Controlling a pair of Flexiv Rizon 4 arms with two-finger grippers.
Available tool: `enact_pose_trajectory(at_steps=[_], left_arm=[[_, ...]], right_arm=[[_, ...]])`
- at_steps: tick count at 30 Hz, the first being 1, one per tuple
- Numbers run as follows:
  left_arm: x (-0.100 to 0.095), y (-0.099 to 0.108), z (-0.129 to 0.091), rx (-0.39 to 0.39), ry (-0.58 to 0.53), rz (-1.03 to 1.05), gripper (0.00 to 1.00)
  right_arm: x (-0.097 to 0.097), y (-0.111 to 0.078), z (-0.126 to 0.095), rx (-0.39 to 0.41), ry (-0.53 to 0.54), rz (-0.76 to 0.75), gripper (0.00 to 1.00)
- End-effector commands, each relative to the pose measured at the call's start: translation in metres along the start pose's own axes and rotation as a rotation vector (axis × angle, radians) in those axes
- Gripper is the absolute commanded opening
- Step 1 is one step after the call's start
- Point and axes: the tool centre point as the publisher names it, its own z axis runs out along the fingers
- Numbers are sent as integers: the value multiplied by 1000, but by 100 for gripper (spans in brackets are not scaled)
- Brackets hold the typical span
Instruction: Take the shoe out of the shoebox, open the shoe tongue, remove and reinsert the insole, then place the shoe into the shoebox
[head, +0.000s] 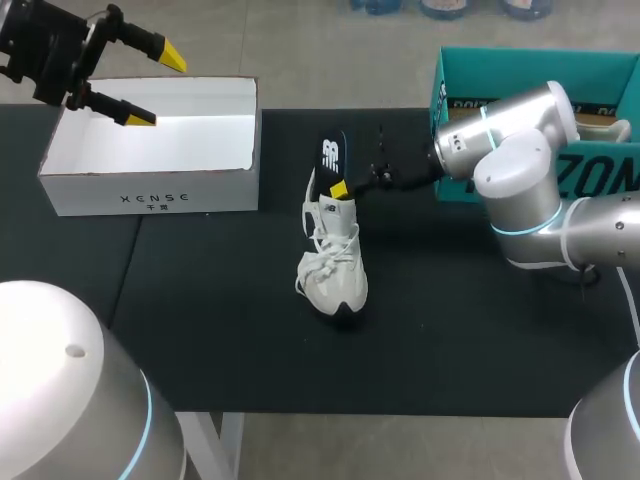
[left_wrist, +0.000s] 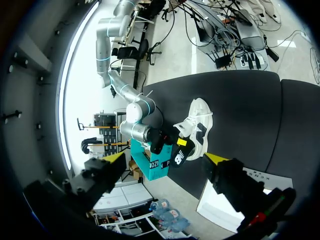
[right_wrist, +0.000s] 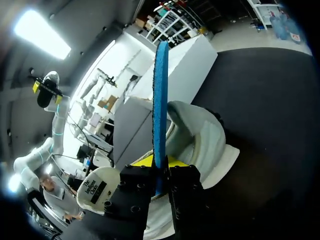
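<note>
Right fingers (head: 339, 188): we are clamping the blue-backed black insole (head: 333, 155) at the white laced shoe (head: 336, 272).
Left fingers (head: 136, 117): we are hovering them spread, empty, over the white cardboard shoebox (head: 150, 192).

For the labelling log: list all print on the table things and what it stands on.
White box: a brand word on the front wall, not quoted; tiny characters beneath, unreadable.
Teal box: large white letters, partly hidden.
Insole: a white logo, not quoted.
Shoe: a black logo on the side and words on the tongue, not quoted.
</note>
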Motion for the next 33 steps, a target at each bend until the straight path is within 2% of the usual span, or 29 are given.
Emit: enact_pose_trajectory(at_steps=[1,6,7,8,12,20,25,30,33], left_arm=[[0,0,0,1,3,0,100],[0,0,0,1,3,0,100],[0,0,0,1,3,0,100],[0,0,0,1,3,0,100],[0,0,0,1,3,0,100],[0,0,0,1,3,0,100],[0,0,0,1,3,0,100],[0,0,0,1,3,0,100],[0,0,0,1,3,0,100]], right_arm=[[3,19,-2,-6,-3,-32,20],[-1,44,-3,-21,-4,-53,16],[-1,47,-4,-22,-9,-60,12],[-2,51,-4,-26,-14,-63,0],[-3,55,-4,-34,-22,-62,0],[-2,30,-3,-4,-40,-22,0],[3,9,-1,45,-56,-10,0],[5,-7,4,69,-49,11,0],[6,-9,5,72,-45,16,0]])
